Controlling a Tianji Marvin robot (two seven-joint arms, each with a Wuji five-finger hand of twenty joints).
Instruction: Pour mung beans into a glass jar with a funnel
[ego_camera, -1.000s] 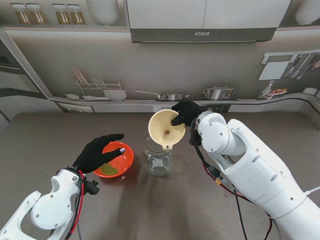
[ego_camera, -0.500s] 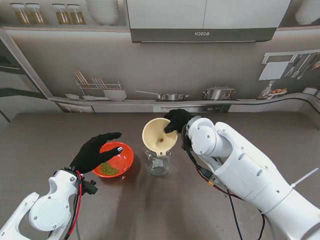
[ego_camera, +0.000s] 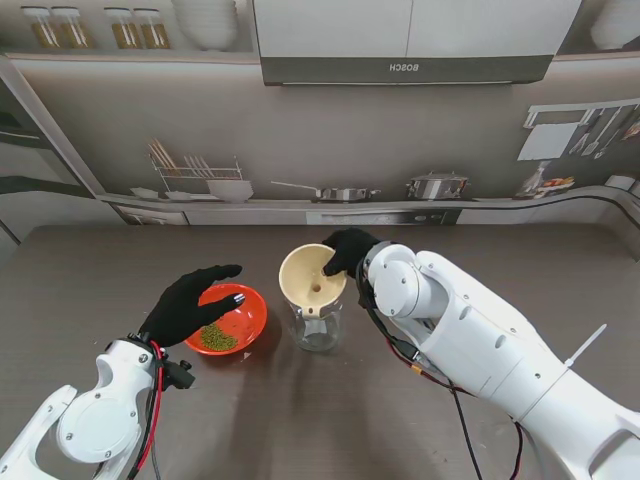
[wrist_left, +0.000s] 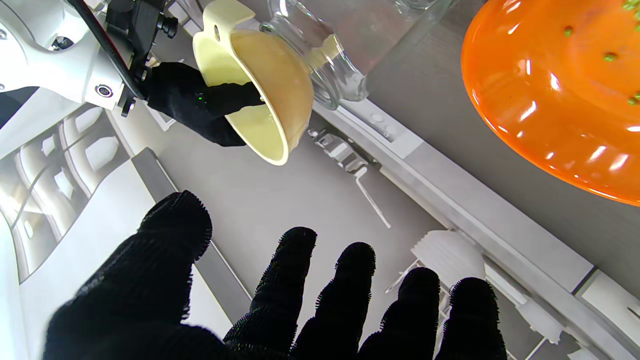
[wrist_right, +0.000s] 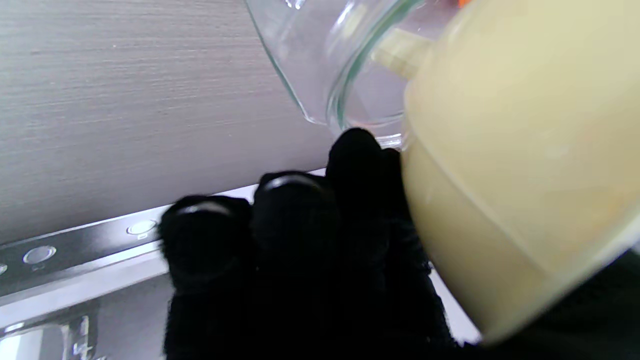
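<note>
Funnel tilted, spout at jar mouth, prob. being seated so beans won't spill. Right hand clamped on its rim. Beans sit in orange bowl on worktop, left of jar; left hand hovers over bowl, fingers apart, holding nothing.

Stand overhead, wrists close, all showing funnel

On our grey table stand an orange bowl left and a glass jar beside it.
</note>
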